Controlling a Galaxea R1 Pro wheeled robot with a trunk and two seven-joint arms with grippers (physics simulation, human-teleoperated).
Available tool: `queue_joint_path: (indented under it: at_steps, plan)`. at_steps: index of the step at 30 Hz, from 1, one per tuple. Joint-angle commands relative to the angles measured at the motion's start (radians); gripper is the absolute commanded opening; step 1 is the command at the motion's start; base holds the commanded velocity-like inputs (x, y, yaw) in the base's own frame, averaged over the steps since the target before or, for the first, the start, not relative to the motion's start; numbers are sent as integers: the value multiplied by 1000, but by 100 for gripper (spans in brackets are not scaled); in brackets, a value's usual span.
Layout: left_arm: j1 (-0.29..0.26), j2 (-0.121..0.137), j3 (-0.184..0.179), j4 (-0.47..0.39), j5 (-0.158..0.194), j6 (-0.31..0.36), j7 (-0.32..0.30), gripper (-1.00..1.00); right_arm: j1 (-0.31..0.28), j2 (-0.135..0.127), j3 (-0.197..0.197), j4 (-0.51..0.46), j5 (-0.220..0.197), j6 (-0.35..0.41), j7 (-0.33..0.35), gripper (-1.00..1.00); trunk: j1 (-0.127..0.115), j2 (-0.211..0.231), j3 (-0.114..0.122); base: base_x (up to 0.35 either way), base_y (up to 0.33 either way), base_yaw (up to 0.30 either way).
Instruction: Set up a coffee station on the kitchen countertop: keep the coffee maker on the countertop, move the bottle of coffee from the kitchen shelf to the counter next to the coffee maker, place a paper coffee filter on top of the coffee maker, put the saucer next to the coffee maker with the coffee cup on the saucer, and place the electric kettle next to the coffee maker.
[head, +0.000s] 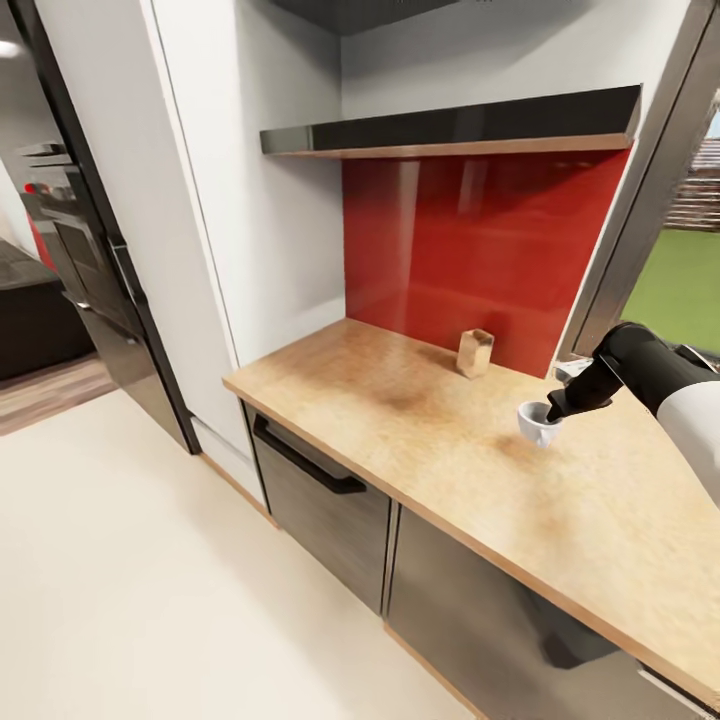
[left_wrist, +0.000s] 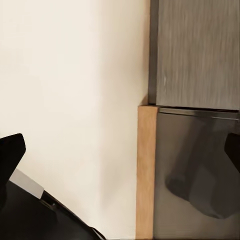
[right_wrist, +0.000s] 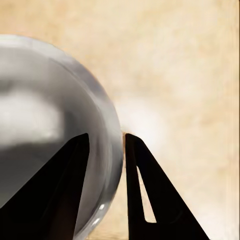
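Note:
A small white coffee cup hangs just above the light wood-grain kitchen countertop, towards its right part, with a faint shadow under it. My right gripper is shut on the cup's rim. In the right wrist view one black finger is inside the coffee cup and the other outside, with the right gripper over bare countertop. My left gripper is open, low beside the cabinets, its dark fingertips at the picture's two sides.
A small tan block-like holder stands by the red backsplash. A dark floating slab hangs above it. Dark grey cabinet fronts sit under the worktop. A white tall unit and black appliances are at left, over cream floor.

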Motion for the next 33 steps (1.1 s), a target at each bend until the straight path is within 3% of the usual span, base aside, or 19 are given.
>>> queue_joint_path:
  at_steps: [1, 12, 23, 33]
  plan:
    - [1, 0, -7, -1, 7, -1, -2, 100, -1, 0, 2, -2, 10, 1, 10, -100, 0, -1, 0, 0, 0, -260]
    - [1, 0, -7, -1, 7, -1, -2, 100, -1, 0, 1, -2, 11, 1, 11, -100, 0, -1, 4, -11, 0, -244]
    - [1, 0, -6, -1, 7, -2, -1, 100, -2, -2, -1, -5, 12, 1, 16, -100, 0, -1, 13, -147, 0, -27]
    - [1, 0, -6, -1, 7, -2, 0, 100, -7, -39, -3, -6, 12, 1, 17, -100, 0, -1, 22, -207, 0, 0]
